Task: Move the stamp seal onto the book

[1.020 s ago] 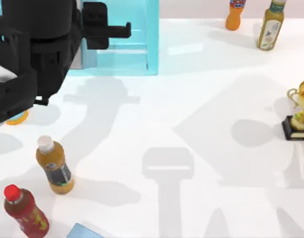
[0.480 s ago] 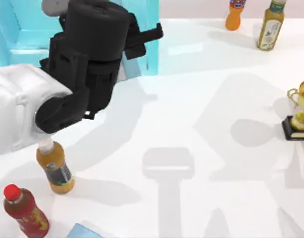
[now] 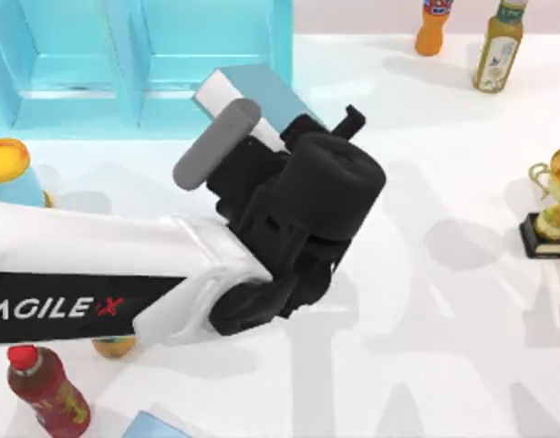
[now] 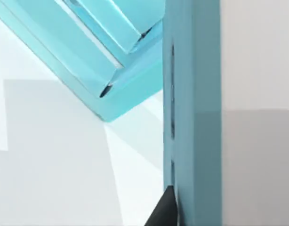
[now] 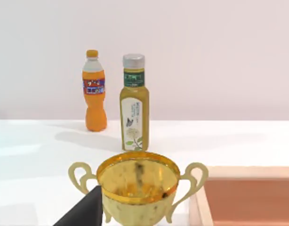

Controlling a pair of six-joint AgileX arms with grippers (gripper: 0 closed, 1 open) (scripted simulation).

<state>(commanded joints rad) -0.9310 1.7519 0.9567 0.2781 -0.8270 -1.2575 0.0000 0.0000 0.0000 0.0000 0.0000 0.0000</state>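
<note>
1. At the counter's (image 3: 444,365) left edge stand a bottle with an orange top (image 3: 8,162) and a red-capped bottle (image 3: 43,388). The corner of a small blue object (image 3: 152,426) pokes in at the near edge. They sit well clear of the work, so I treat them as clutter.
2. A teal rack (image 3: 143,64) with open compartments fills the far left corner.
3. My left arm reaches across from the left, and the left gripper (image 3: 307,173) is over the counter's middle, aimed at the far side. I cannot tell whether its jaws are apart or together.
4. The book (image 3: 262,91) is right at that gripper's far end, tilted, blue cover and white page edges up. In the left wrist view its edge (image 4: 194,117) runs right beside a black jaw tip, so I judge the arm is working on the book itself.
5. I cannot place the stamp seal, so I judge the transfer is not yet done.
6. On the right, an orange soda bottle (image 3: 432,23) and a grey-capped bottle (image 3: 499,46) stand at the far edge.
7. A gold trophy (image 3: 552,205) stands at the right edge. The right gripper (image 5: 85,209) is parked on the near side of it, jaw state unclear.
</note>
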